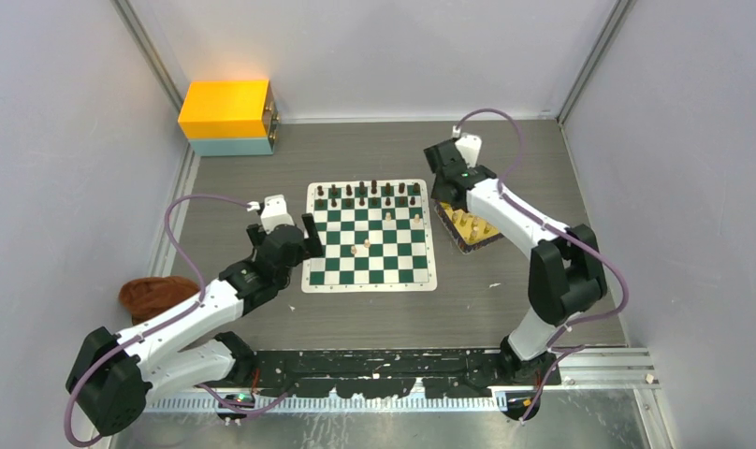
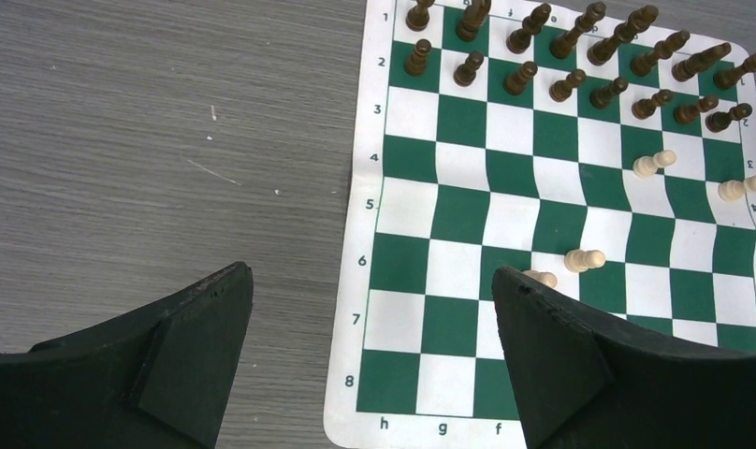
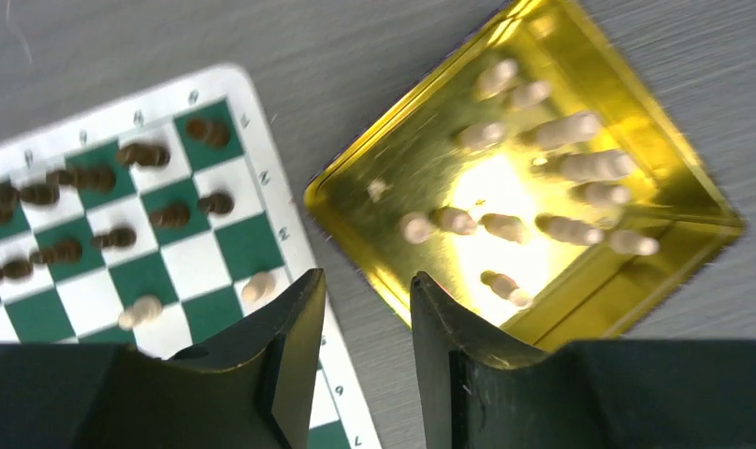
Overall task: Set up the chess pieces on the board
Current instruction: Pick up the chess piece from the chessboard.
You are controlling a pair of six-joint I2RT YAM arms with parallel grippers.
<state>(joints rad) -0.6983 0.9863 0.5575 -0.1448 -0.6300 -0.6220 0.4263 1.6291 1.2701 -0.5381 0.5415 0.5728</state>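
The green and white board [image 1: 374, 271] lies mid-table. Dark chess pieces [image 1: 370, 195] fill its two far rows. Several pale pieces [image 1: 365, 244] stand scattered on the board's middle squares. More pale pieces [image 3: 505, 226] lie in a gold tray [image 3: 341, 210] to the right of the board. My left gripper [image 1: 311, 236] is wide open and empty over the board's left edge [image 2: 463, 220], with a pale pawn [image 2: 584, 259] just beyond its right finger. My right gripper [image 1: 443, 196] is open and empty, above the table strip between the board [image 3: 243, 245] and the tray.
A yellow and teal box [image 1: 226, 117] stands at the far left corner. A brown cloth [image 1: 154, 295] lies by the left wall. Grey enclosure walls stand on three sides. The gold tray [image 1: 491, 245] sits close to the board's right edge.
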